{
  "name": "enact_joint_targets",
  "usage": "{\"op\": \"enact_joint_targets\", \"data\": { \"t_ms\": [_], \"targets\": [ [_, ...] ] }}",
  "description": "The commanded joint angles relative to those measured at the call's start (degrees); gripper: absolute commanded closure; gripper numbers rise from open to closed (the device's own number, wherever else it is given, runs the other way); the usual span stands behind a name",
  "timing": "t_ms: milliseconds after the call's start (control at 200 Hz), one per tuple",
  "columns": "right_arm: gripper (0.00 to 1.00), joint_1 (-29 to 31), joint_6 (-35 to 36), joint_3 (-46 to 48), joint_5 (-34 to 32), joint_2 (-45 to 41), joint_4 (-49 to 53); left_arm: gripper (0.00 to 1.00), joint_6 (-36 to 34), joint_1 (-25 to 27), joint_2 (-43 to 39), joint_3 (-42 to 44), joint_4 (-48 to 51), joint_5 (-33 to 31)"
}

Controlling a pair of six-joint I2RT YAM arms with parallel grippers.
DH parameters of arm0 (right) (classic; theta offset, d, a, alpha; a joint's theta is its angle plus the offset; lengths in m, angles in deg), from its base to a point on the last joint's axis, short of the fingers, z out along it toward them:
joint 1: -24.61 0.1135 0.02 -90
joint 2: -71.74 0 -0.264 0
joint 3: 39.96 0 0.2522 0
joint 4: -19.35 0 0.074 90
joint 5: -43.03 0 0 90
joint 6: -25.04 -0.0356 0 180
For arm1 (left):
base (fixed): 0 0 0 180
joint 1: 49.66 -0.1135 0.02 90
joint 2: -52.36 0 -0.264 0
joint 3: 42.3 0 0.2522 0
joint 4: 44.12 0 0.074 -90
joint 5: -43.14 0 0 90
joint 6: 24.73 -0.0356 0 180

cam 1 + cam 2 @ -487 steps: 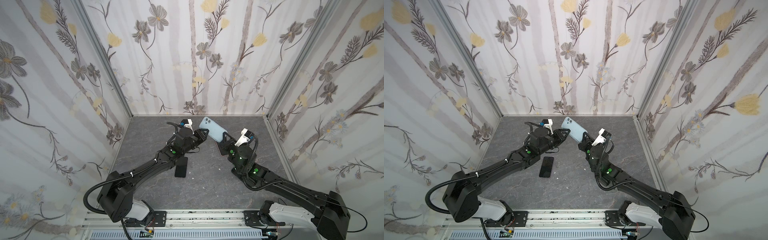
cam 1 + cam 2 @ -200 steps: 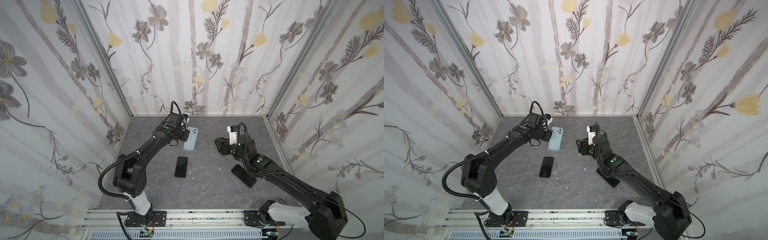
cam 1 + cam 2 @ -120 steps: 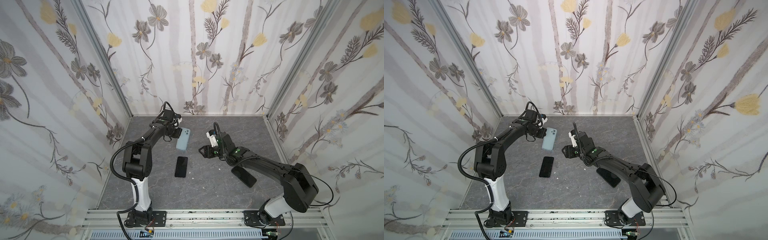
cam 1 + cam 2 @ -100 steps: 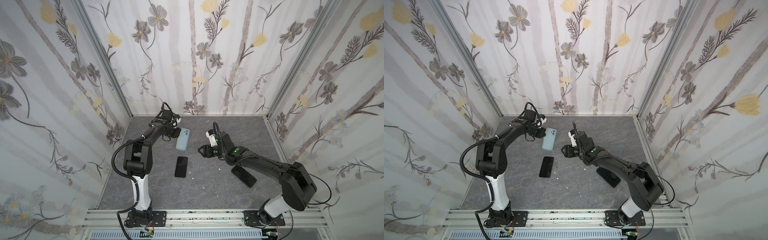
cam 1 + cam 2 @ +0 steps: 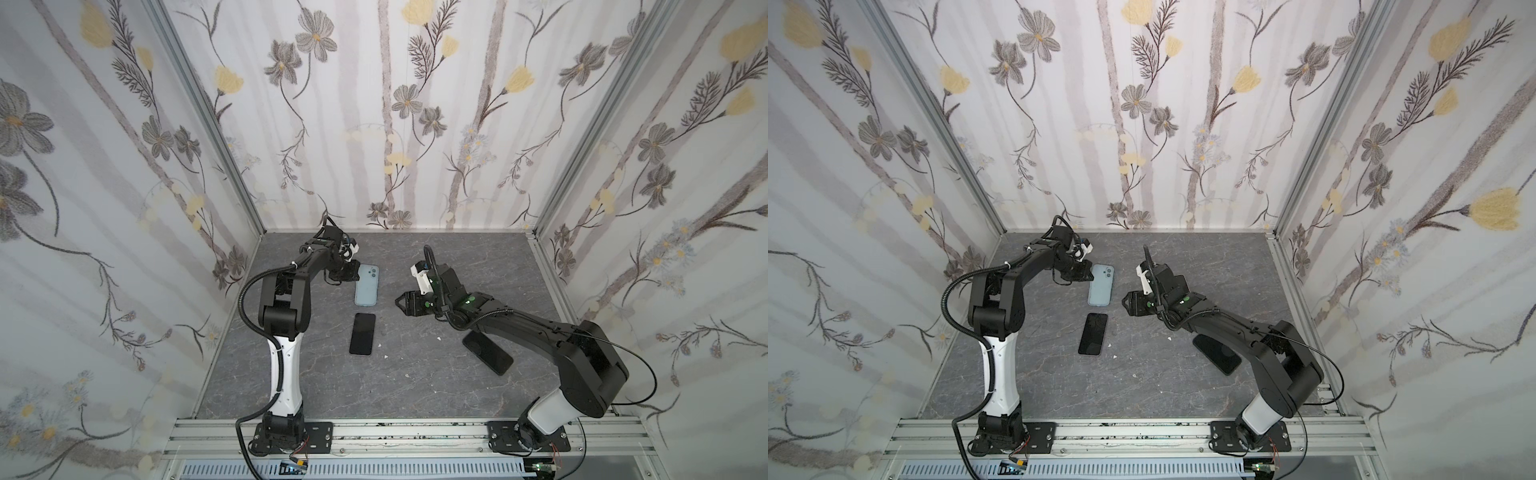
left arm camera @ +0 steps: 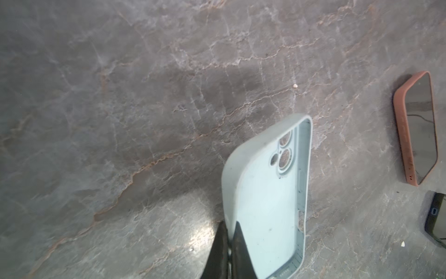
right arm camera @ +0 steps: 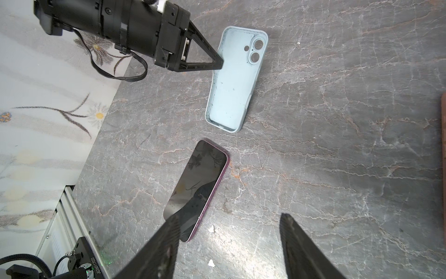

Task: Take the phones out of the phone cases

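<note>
Pinches, with the left hand [image 7: 218, 65], one long side wall of a pale blue silicone phone case [image 5: 366, 285], close to the end with the camera cut-outs. Presses that hand's two tips together on the thin wall, one tip inside the shell and one outside, as seen from the left wrist. Shows the case empty, open side up, stretching away from the left hand; cannot tell whether the pinched edge is lifted off the grey marbled worktop [image 5: 415, 386] or rests on it.

Finds the dark-screened phone with a plum-coloured rim [image 5: 362, 333] out of the case. Lies flat and screen up on the worktop, just past the case's plain end and apart from it, ahead of the right hand, touched by neither hand.

Holds the right hand [image 7: 229, 217] spread wide and empty, clear of the worktop, tips pointing toward case and phone.

Shows also a second phone in a terracotta case [image 6: 421, 130], flat and screen up behind the right hand, beneath that arm, well apart from the left hand.
</note>
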Motion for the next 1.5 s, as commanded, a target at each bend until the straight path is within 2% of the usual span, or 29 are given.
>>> {"op": "enact_joint_targets", "data": {
  "t_ms": [0,220,570,694,824,874,964,1184,1319,1354,1379,1494],
  "targets": [
    [0.34,0.0,-0.4,-0.3,-1.0,0.3,0.1,0.92,1.4,0.0,1.4,-1.5,0.7,0.3],
    [0.34,0.0,-0.5,-0.1,-1.4,0.3,0.5,0.88,2.0,0.0,2.8,-2.3,0.7,0.5],
    [0.32,-1.9,0.8,1.8,-6.2,-3.5,2.5,0.60,4.5,-0.1,2.4,-1.5,0.6,0.1],
    [0.31,-3.9,2.8,3.0,-9.1,-5.9,4.4,0.55,5.8,0.0,0.0,-0.3,0.6,-1.0],
    [0.29,-7.4,6.1,3.7,-10.9,-7.5,8.1,0.49,7.3,0.8,-6.5,1.6,0.0,-4.5],
    [0.23,-9.1,7.7,3.7,-11.6,-7.9,9.7,0.47,7.9,1.7,-10.0,2.8,-0.8,-6.3],
    [0.18,-12.2,10.9,3.3,-11.8,-7.8,12.4,0.43,9.3,3.7,-16.8,5.9,-3.2,-9.2],
    [0.13,-17.0,16.9,-0.2,-12.7,-4.3,20.1,0.27,17.1,10.0,-35.2,19.7,-17.2,-14.8],
    [0.08,-18.5,18.7,-2.0,-10.7,-0.6,22.9,0.14,21.1,15.4,-42.1,28.2,-23.9,-19.2],
    [0.07,-18.6,18.8,-2.8,-10.6,0.7,23.4,0.09,22.7,17.0,-43.7,30.7,-26.1,-20.9],
    [0.06,-18.7,18.8,-3.5,-10.5,1.7,23.5,0.01,24.2,17.9,-44.9,32.3,-27.8,-22.2],
    [0.03,-18.9,18.9,-7.4,-10.2,6.4,23.8,0.00,30.6,20.2,-49.4,40.1,-34.8,-26.0]
  ]
}}
